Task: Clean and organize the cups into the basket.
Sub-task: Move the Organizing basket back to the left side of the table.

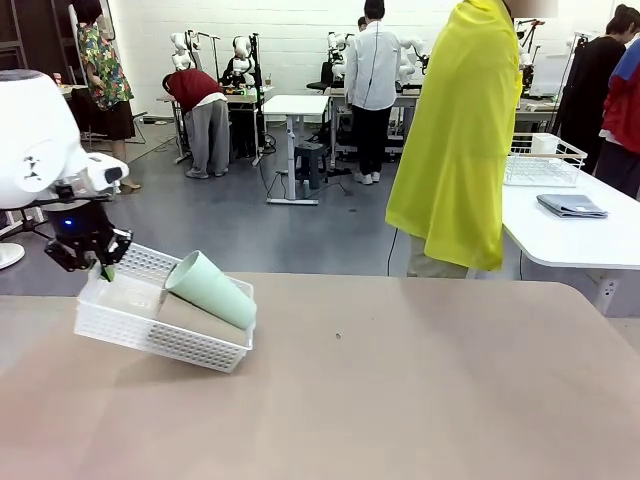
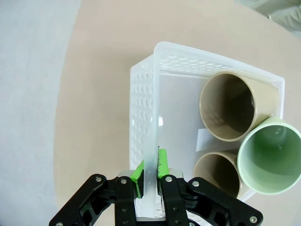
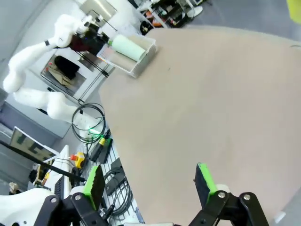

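Observation:
The white lattice basket (image 1: 150, 337) sits at the table's left, tilted, with its held end a little higher. My left gripper (image 1: 101, 264) is shut on that end wall; in the left wrist view the green pads (image 2: 162, 162) pinch the basket (image 2: 141, 117) wall between them. Inside lie two tan cups (image 2: 230, 106) (image 2: 217, 173) on their sides, mouths toward the camera. The mint green cup (image 2: 273, 155) rests on top of them, and the front view shows this mint cup (image 1: 212, 290) sticking over the rim. My right gripper (image 3: 150, 181) hangs open above the table's near right edge, holding nothing.
A person in a yellow top (image 1: 460, 130) stands at the far side. A second white table (image 1: 560, 235) at the right carries a wire rack (image 1: 540, 160) and a folded grey cloth (image 1: 572, 205). The tan tabletop (image 1: 400, 380) stretches right of the basket.

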